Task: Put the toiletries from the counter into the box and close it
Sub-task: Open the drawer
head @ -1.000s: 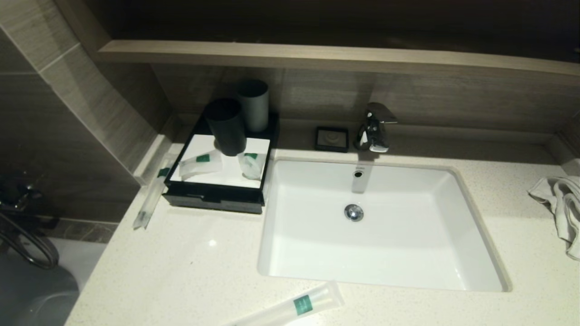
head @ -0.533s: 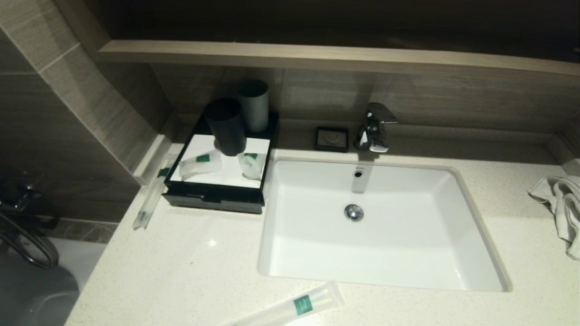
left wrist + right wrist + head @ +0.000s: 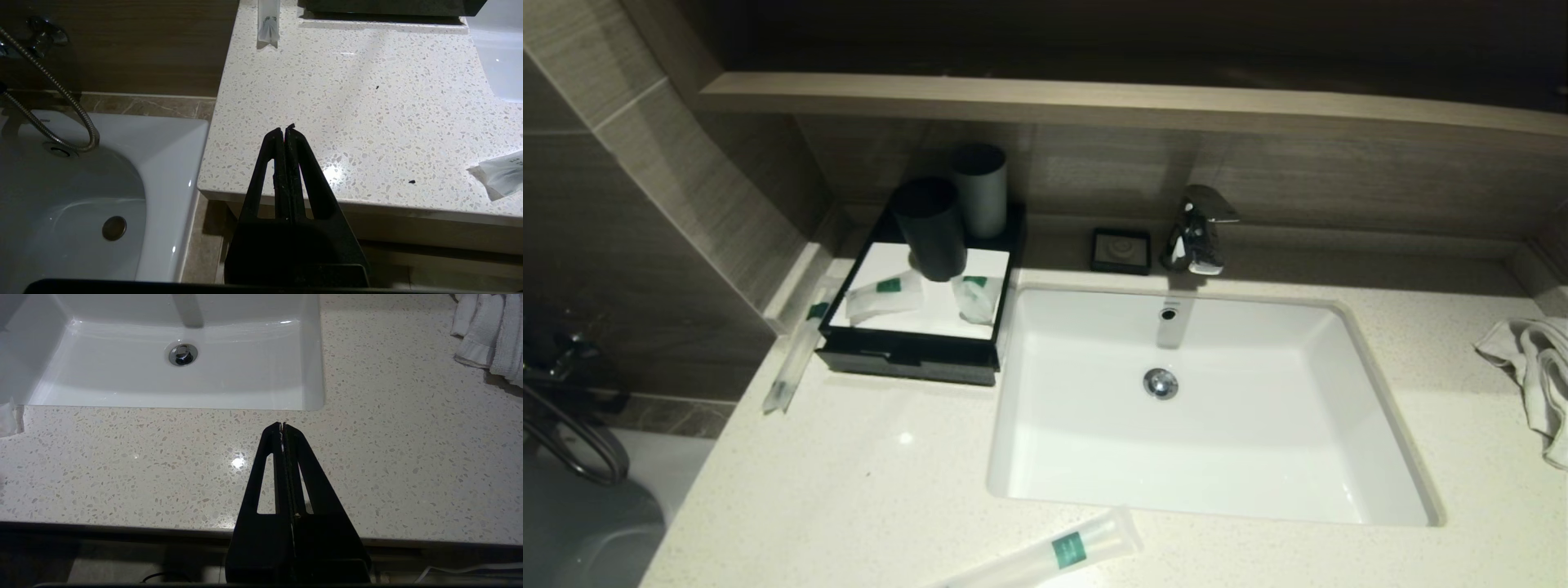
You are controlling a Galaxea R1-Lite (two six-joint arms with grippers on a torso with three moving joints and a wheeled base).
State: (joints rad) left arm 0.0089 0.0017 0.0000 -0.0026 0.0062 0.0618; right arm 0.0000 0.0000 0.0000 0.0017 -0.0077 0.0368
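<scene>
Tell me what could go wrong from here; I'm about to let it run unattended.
1. The long clear sachet lies at the speckled counter's left edge, above the tub; a nudge could drop it.
2. The near clear tube lies by the white sink rim and may roll in.
3. Two dark cups stand on the black box; closing might topple them.
Both end effectors, left and right, are shut.

Left gripper (image 3: 285, 130) fingers pressed together, holding nothing. Right gripper (image 3: 282, 425) likewise, fingers together, holding nothing.
</scene>
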